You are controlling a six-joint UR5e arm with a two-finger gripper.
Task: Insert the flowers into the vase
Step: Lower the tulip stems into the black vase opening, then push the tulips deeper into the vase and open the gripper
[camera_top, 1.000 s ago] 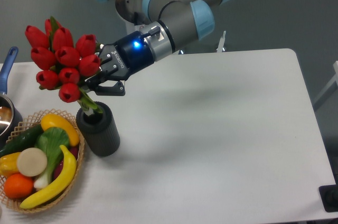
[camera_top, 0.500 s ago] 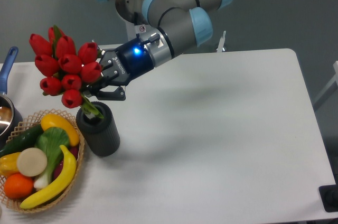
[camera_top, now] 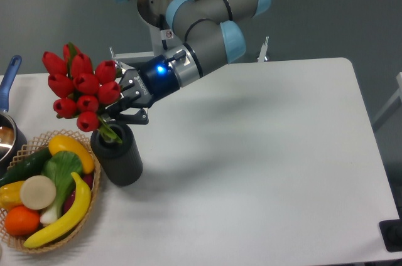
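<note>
Table (camera_top: 264,153): white, bore the vase and a wicker basket (camera_top: 75,231) of fruit and vegetables at its left edge.
Gripper (camera_top: 119,106): its two fingers were closed on the flowers just under the buds.
Flowers (camera_top: 81,87): red tulip bunch, tilted left, stems reaching down into the vase mouth.
Vase (camera_top: 119,156): dark ribbed cylinder, upright, just beside the basket.
</note>
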